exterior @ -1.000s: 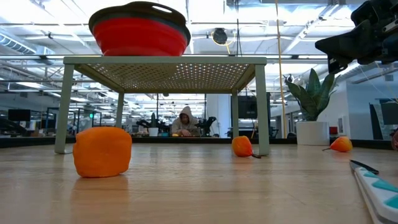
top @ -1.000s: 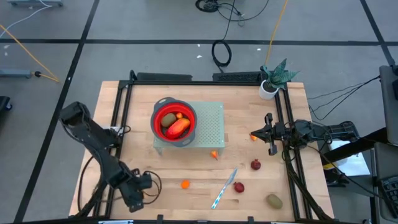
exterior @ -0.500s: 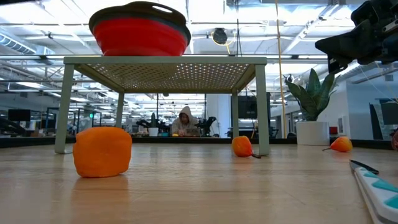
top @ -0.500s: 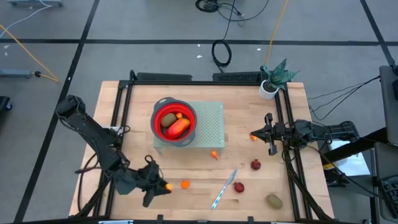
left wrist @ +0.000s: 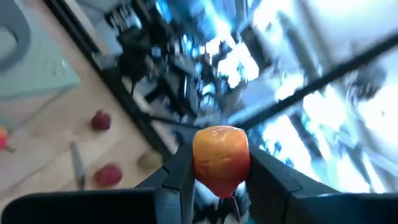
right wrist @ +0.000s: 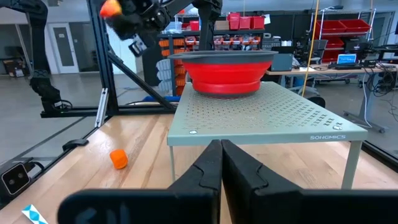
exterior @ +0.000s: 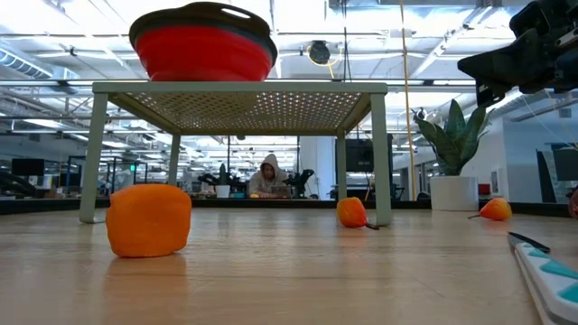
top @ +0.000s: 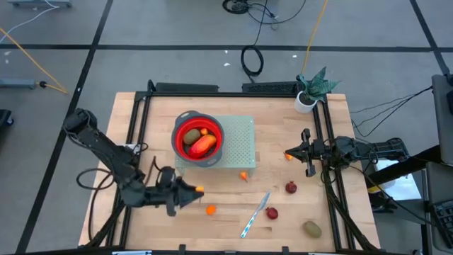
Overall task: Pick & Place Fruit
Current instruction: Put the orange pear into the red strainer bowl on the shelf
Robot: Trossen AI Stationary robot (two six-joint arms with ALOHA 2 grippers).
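Observation:
My left gripper [top: 195, 190] hovers over the near-left part of the table, shut on a small orange-yellow fruit [left wrist: 221, 158]; the right wrist view also shows that fruit [right wrist: 111, 7] raised. The red bowl [top: 179, 130] stands on a pale green perforated stand [top: 241, 142] and has fruit [top: 202, 143] inside it. Loose on the wood lie an orange block [top: 211, 210], two small orange fruits [top: 244, 176] [top: 289, 155], a dark red one [top: 291, 187], a red one [top: 272, 212] and an olive-brown one [top: 312, 228]. My right gripper [top: 301, 150] waits shut at the right edge. My left gripper pinches the orange-yellow fruit [left wrist: 217, 140] between its two fingers [left wrist: 180, 171], which sit on its opposite sides. The fingers lie about level and point toward the table's right. The fruit is lifted clear of the table.
A silver-and-blue knife [top: 255, 214] lies near the front edge between the orange block and the red fruit. A potted plant [top: 308, 92] stands at the far right corner. Black frame rails [top: 134, 142] run along both sides. A person sits far behind the table in the low view.
My left gripper has swung from the near-left corner toward the right, then toward the far edge and the bowl. It has turned from pointing down to pointing level, and the orange-yellow fruit rides in its fingers. The right arm has kept still.

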